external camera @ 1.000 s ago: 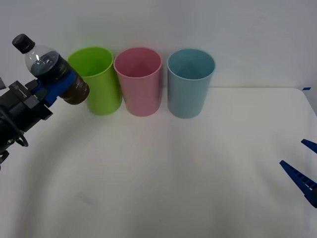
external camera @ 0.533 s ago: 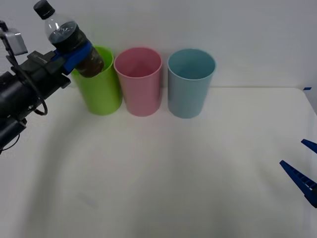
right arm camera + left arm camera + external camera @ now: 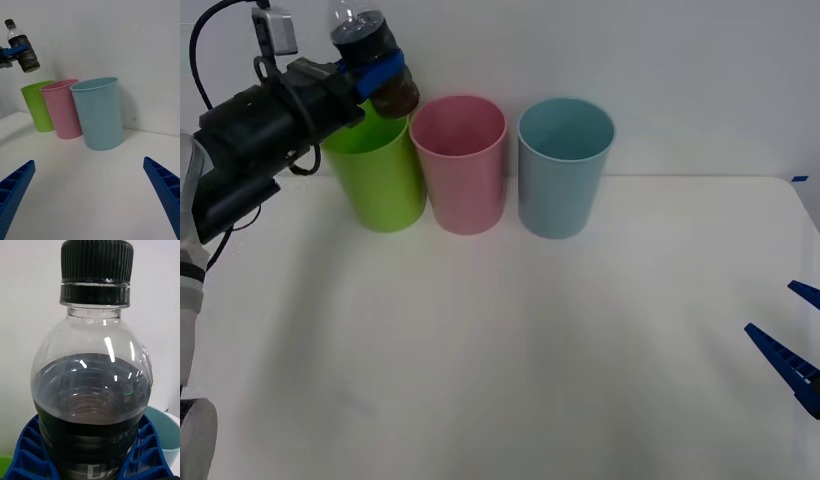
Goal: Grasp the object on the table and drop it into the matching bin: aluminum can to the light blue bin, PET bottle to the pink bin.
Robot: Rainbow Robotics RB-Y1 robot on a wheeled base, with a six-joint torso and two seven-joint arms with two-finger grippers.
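At the far left of the front view, the left gripper (image 3: 375, 75) is raised above the table (image 3: 510, 340), its blue ribbed fingers (image 3: 28, 450) pressed against both sides of the PET bottle (image 3: 370, 55). In the left wrist view the fingers are seen wrapped around the lower, dark-banded part of the bottle, while the clear shoulder and the black cap (image 3: 96, 260) stand free above them. Dark liquid is seen inside the bottle up to roughly its shoulder. The bottle is held tilted, with its cap end leaning away from the pink bin (image 3: 459, 160) and its base end lowest. From the front, the base end is seen over the back rim of the lime green cup (image 3: 375, 170), near the gap between that cup and the pink bin. In the right wrist view the held bottle is seen well above the cup rims, touching none of them.

The three cups are set upright in a row at the back of the table. The lime green cup is first, the pink bin is just beside it, and the light blue bin (image 3: 564, 165) is next, with a slightly wider gap between those two.

At the far right, the right gripper (image 3: 90, 195) is held well above the table, well apart from the cups. Its two blue fingers are spread wide, with nothing between them.
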